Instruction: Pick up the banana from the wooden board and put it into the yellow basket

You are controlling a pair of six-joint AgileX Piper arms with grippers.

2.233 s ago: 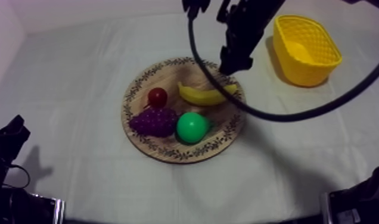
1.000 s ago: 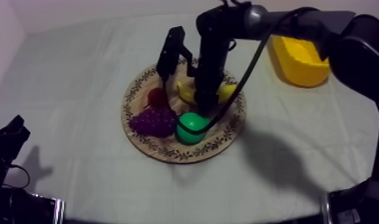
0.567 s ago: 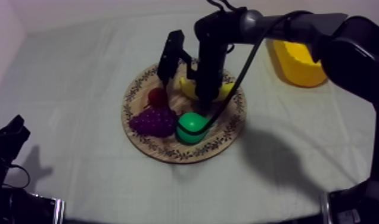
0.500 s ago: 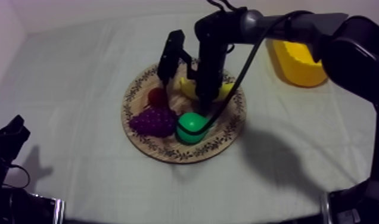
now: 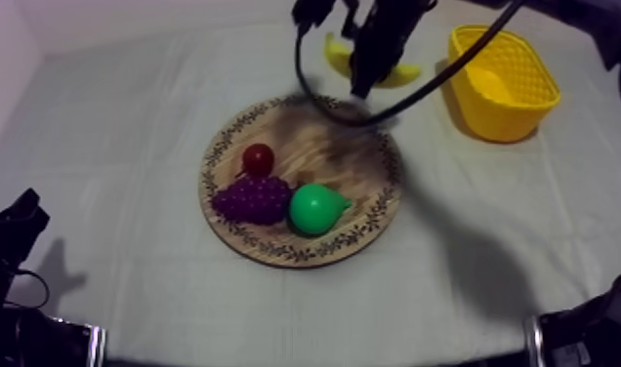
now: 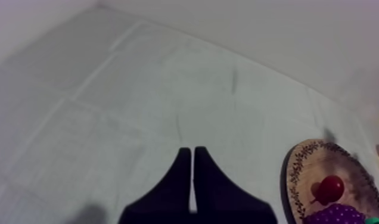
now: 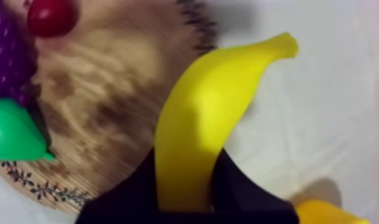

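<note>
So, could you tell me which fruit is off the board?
The banana, shut in the right gripper; pear, grapes and small red fruit lie on the board.

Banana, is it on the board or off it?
Off: the right hand is shut on the banana, held clear of the wooden board.

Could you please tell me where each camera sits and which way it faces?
Top view: overhead, slanting down on the wooden board and yellow basket; the right tool holds the banana aloft.
Left wrist view: on the left arm, facing across the cloth towards the board; the left tool lies shut.
Right wrist view: on the right arm, looking down past its held banana at the board.
All three share the board and the small red fruit.
</note>
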